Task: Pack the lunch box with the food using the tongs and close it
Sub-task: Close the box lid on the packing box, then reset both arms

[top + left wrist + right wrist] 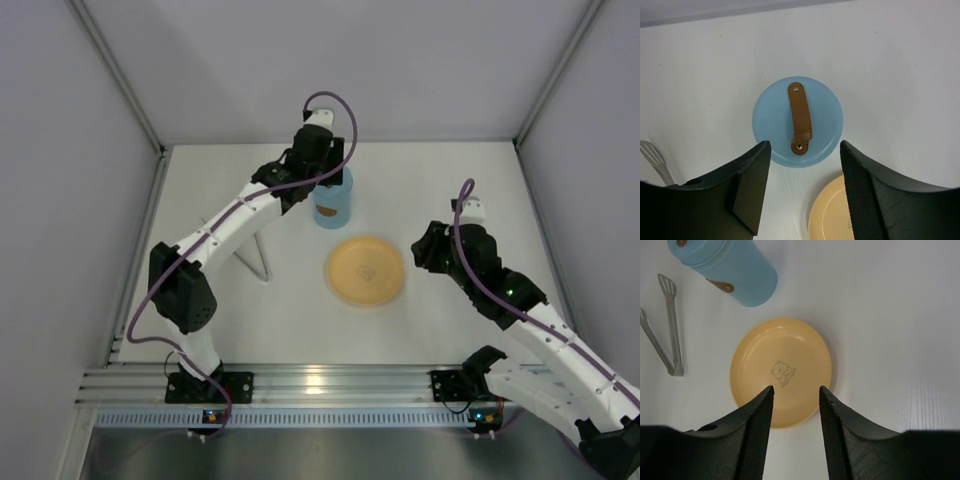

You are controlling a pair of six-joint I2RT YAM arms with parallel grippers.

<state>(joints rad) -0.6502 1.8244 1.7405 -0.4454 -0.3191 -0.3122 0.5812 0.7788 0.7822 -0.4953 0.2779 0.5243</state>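
The light blue lunch box (335,208) stands upright at the back centre with its lid on. The lid's brown strap handle (799,118) faces up. My left gripper (804,149) hangs over the lunch box (770,125), open, with nothing between its fingers (751,187). The silvery tongs (262,254) lie flat on the table to the left of the plate, and also show in the right wrist view as tongs (669,330). My right gripper (796,396) is open and empty above the table, to the right of the plate. No food shows in any view.
A yellow-orange plate (366,270) with a small bear print lies bare at the table's centre, just in front of the lunch box. White walls close in the back and both sides. My right gripper (420,250) sits at the plate's right edge.
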